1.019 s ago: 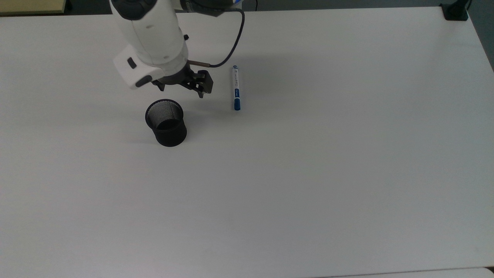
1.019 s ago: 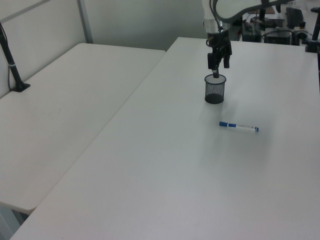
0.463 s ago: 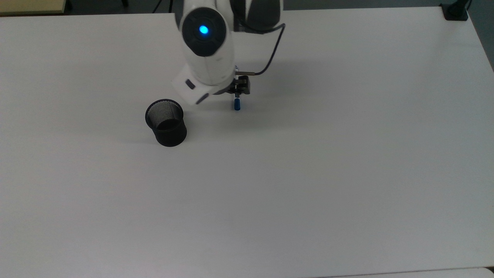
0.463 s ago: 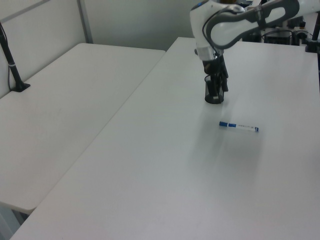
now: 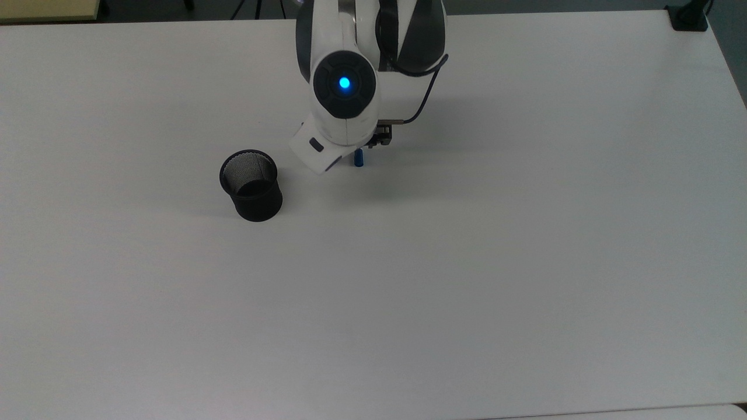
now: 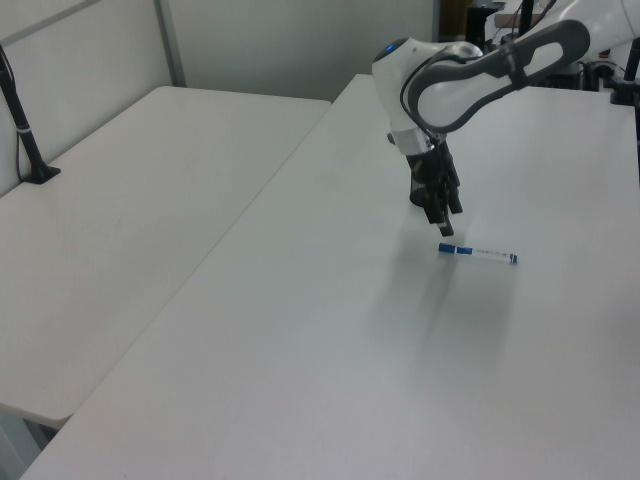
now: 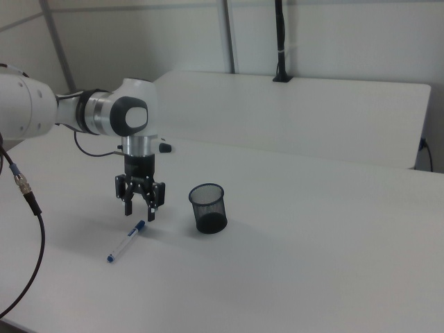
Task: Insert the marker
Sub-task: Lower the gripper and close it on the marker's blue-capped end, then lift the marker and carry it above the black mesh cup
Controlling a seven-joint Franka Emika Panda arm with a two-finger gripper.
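Even overhead light, soft shadows on table [image 5: 525, 262], sharp focus.

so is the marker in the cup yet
Out. The marker lies flat on the table, apart from the cup, with the open gripper above it.

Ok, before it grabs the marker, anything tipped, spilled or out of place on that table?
Nothing stands out. The black mesh cup stands upright, the marker lies flat on the table, and the open gripper hovers above its blue cap end.
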